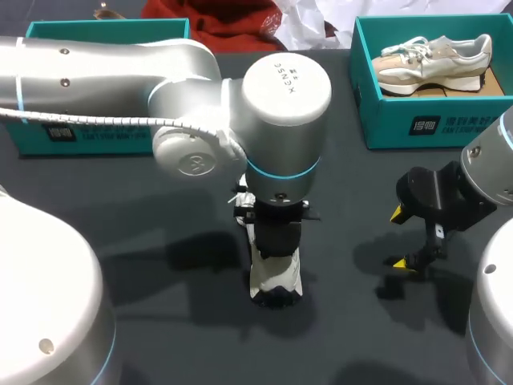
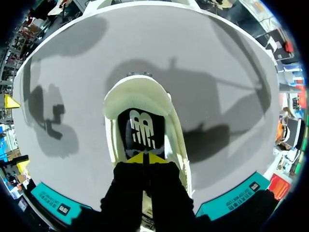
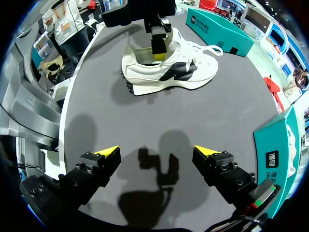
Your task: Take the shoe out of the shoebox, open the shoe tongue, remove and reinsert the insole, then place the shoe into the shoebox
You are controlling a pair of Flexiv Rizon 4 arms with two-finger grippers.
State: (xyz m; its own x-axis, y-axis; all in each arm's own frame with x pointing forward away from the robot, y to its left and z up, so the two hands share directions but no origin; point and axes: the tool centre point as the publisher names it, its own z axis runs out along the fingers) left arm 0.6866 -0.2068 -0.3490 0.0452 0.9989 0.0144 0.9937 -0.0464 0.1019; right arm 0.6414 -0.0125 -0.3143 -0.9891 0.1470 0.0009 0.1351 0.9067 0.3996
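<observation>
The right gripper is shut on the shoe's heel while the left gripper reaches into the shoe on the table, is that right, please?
Not quite: the right gripper is open and empty, well apart from the shoe, as the right wrist view shows. The left gripper does reach into the shoe on the table.

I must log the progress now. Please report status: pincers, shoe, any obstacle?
Left pincer shut, tips on insole inside shoe. Right pincer open, above table, apart from shoe. Shoe on table, outside shoebox. Nothing in the way.
</observation>
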